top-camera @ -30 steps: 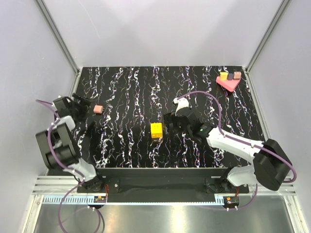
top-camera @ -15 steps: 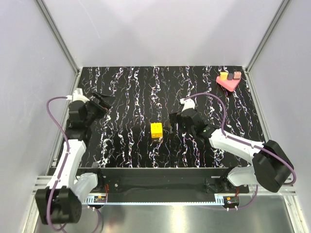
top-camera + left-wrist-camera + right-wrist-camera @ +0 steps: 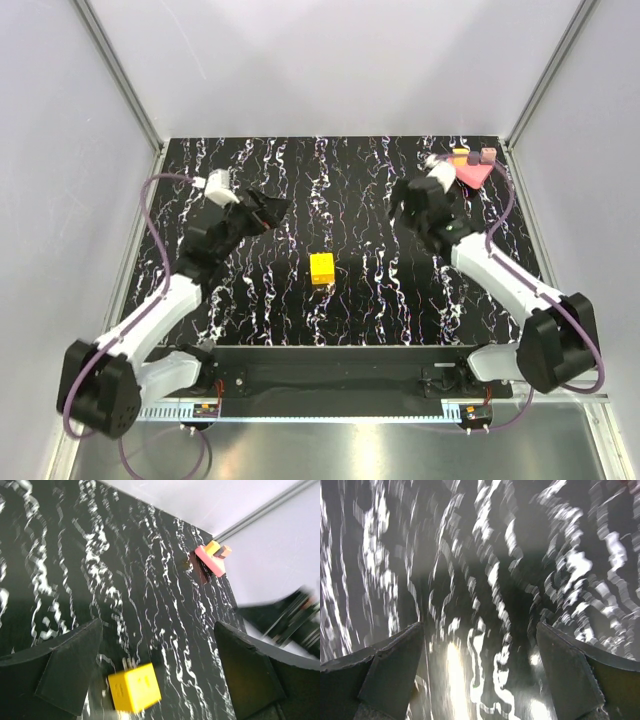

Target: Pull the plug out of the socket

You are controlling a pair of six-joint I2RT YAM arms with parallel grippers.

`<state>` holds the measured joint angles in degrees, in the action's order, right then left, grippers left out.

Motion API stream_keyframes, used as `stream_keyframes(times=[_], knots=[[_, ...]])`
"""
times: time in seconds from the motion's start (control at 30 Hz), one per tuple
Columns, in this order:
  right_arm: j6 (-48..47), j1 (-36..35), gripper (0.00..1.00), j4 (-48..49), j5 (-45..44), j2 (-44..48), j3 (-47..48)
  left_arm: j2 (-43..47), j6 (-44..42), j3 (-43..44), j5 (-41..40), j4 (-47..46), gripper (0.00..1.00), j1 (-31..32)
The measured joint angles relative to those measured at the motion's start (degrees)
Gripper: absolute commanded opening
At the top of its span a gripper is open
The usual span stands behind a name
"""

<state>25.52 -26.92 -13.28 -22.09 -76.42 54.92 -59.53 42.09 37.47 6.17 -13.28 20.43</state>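
Both grippers spread wide, nothing held

The left gripper (image 3: pixel 268 211) and right gripper (image 3: pixel 403 212) are seen above the marbled table (image 3: pixel 300 165), jaws fully apart. A yellow block (image 3: pixel 322 268) is lying alone mid-table between the 2 arms. A pink base (image 3: pixel 468 172) carrying 3 small pieces is set in the far right corner.

A black counter (image 3: pixel 380 300) veined with white streaks fills the middle of the booth. Pale grey walls (image 3: pixel 330 70) close it in. Metal posts climb from its far corners at 11 o'clock (image 3: pixel 120 75) and 1 o'clock (image 3: pixel 545 85). A silver rail (image 3: pixel 330 412) runs along the 6 o'clock edge.
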Motion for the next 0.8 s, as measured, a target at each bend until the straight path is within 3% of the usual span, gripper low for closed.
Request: stream_keyframes(times=[0.17,0.33,0.53,0.67,0.8], knots=[[1.40,9.90,1.00,-1.22,1.20,-4.81,8.17,-11.80,-4.52,1.46,0.33,-10.73,0.94,3.82],[-0.22,17.46,1.00,-1.70,11.85,-11.47,11.39,-19.78,-10.97,5.14,0.42,-11.74,0.95,9.46],[-2.43,15.82,1.00,0.20,28.46,-10.91,0.20,-11.96,-15.34,3.56,-5.90,-6.84,0.96,17.62],[-1.64,13.33,1.00,-1.22,29.59,-7.72,-8.33,-5.73,-14.93,2.49,-13.88,-1.88,0.99,23.78],[0.44,12.87,1.00,-5.07,25.20,-1.36,-11.19,-11.93,-11.08,9.20,-24.44,8.83,0.99,31.17]])
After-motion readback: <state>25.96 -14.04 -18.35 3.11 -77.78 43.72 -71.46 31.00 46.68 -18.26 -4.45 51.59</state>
